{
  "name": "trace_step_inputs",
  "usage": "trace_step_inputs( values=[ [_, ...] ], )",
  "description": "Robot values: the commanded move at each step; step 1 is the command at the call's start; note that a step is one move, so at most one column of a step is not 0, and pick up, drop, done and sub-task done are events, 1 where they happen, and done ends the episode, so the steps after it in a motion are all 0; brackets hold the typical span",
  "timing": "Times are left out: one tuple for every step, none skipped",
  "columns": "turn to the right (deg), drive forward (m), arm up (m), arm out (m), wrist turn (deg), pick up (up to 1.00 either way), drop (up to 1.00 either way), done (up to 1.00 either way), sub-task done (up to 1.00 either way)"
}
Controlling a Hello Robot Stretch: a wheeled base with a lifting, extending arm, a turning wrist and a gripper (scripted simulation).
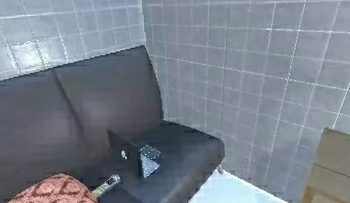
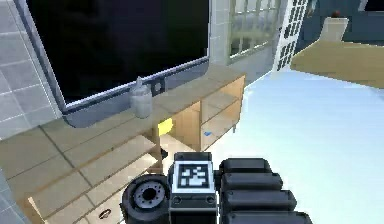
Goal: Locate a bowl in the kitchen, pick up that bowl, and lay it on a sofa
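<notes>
Standing on stand (image 2: 92,163), pale jar (image 2: 140,97) (contents unclear), dark sofa (image 1: 73,105)

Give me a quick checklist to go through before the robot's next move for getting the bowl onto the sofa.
1. Sofa found: ok. The dark sofa stands ahead against the tiled wall.
2. Free spot on the seat: ok. Toward the forward view's right, the seat looks bare beyond the small dark box.
3. Seat free of clutter: not ok. A patterned cushion and a slim remote-like thing lie at the near left.
4. Load in the gripper: cannot tell. Its far end cannot be made out.
5. Arm side facing the sofa: not ok. That side faces a television on a wooden stand.
</notes>
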Motion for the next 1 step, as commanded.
trace_step_inputs(
  values=[
    [-45.0, 0.0, 0.0, 0.0, 0.0, 0.0, 0.0, 0.0, 0.0]
  ],
)
